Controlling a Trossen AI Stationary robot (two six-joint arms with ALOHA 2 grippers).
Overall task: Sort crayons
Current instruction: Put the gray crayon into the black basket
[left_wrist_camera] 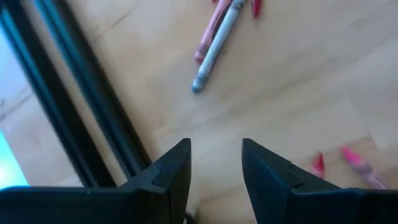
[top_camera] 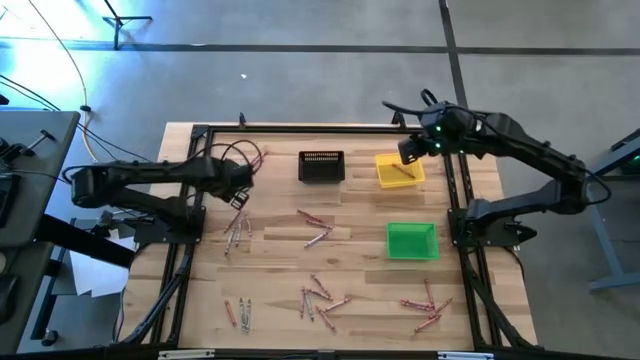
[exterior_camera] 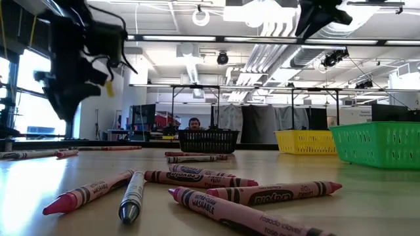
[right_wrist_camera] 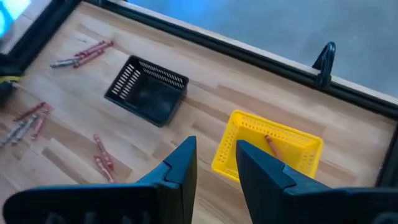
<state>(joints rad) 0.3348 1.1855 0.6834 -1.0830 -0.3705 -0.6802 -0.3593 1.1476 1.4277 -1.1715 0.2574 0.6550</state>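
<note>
Crayons (top_camera: 318, 298) lie scattered over the table (top_camera: 270, 270) – one is already in the yellow bin (top_camera: 399, 169). Right gripper (right_wrist_camera: 214, 163) hangs above that bin, fingers parted, empty; left gripper (left_wrist_camera: 214, 163), open and empty, should descend straight onto one grey crayon (left_wrist_camera: 214, 48) – not the pile

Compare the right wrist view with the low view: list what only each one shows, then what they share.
Only the right wrist view: the inside of the yellow bin, with one crayon lying in it, and the right tool, open and empty above that bin.

Only the low view: the green bin, crayon labels up close, and a person in the room behind the black bin.

Both: the black and yellow bins on the wooden table, with loose crayons around.
</note>
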